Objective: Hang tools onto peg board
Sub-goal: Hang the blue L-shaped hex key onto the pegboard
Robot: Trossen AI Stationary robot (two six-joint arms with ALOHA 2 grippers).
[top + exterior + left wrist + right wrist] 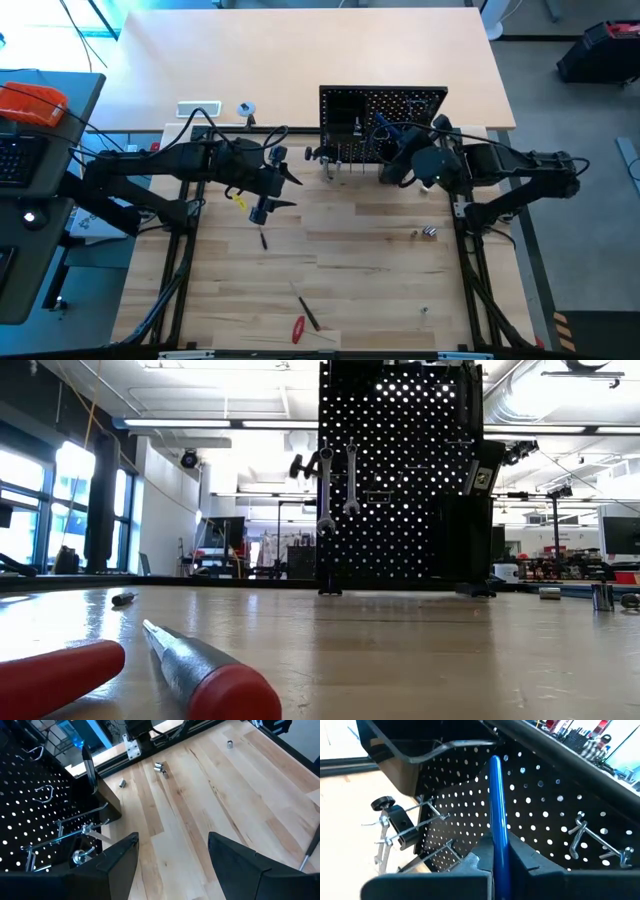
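The black peg board [383, 112] stands upright at the table's far middle; two silver wrenches [326, 490] hang from its hooks. My right gripper [395, 152] is in front of the board's right half, shut on a blue-handled hex key [497, 815] that points at the board [545, 820]. My left gripper [172, 862] hovers open above the table, left of the board, with nothing between its fingers. Two screwdrivers, one red-handled and one black-handled, lie near the front edge. My right gripper pinches the lower end of the hex key's blue handle [500, 862] between its two fingers. The handle runs along the fingers and sticks out past their tips toward the peg board. It is lifted clear of the table. Whether its far end [494, 760] touches the board, I cannot tell.
Small metal bits [428, 232] lie on the table at the right, another [424, 311] nearer the front. A small dark tool [263, 238] lies below my left gripper. A black bin [395, 747] and a black knobbed clamp [395, 820] hang on the board. Wire hooks [592, 840] stick out.
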